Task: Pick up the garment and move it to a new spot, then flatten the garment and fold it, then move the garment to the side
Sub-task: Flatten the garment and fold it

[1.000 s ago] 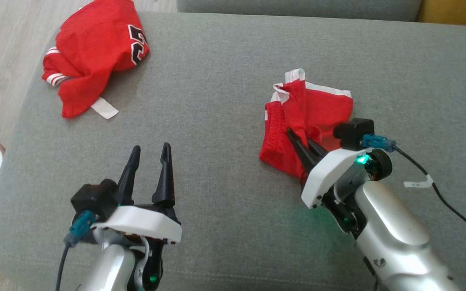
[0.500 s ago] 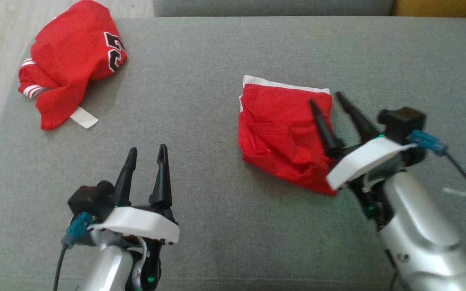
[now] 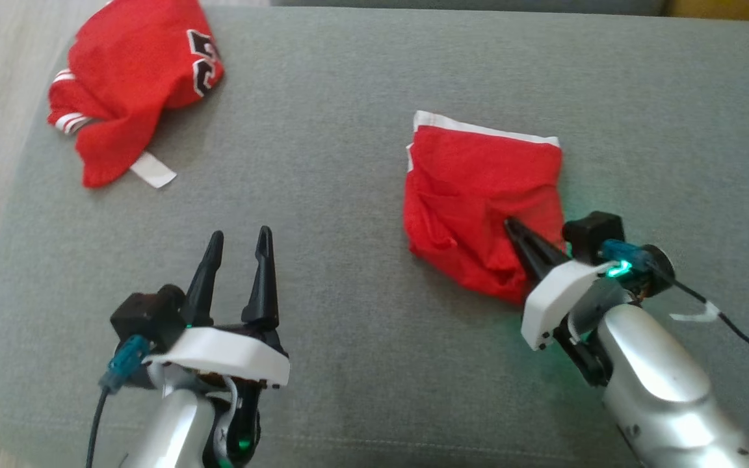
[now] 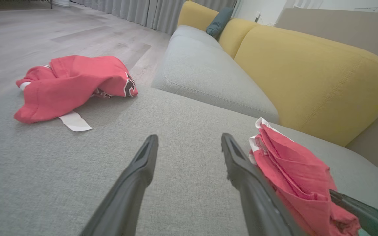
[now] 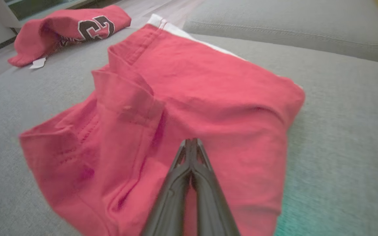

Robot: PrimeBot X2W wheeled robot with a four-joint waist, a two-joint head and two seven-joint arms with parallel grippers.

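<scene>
Head view: right gripper [image 3: 510, 224] leans down, fingers squeezed together, tips on the red garment [image 3: 478, 188]; left gripper [image 3: 239, 237] hangs with fingers apart; red jersey [image 3: 134, 71] lies well apart

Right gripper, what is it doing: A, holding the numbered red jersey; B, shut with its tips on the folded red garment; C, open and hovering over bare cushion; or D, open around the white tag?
B: in the right wrist view the right gripper's two fingers lie pressed together, with their tips touching the folded red garment.
</scene>
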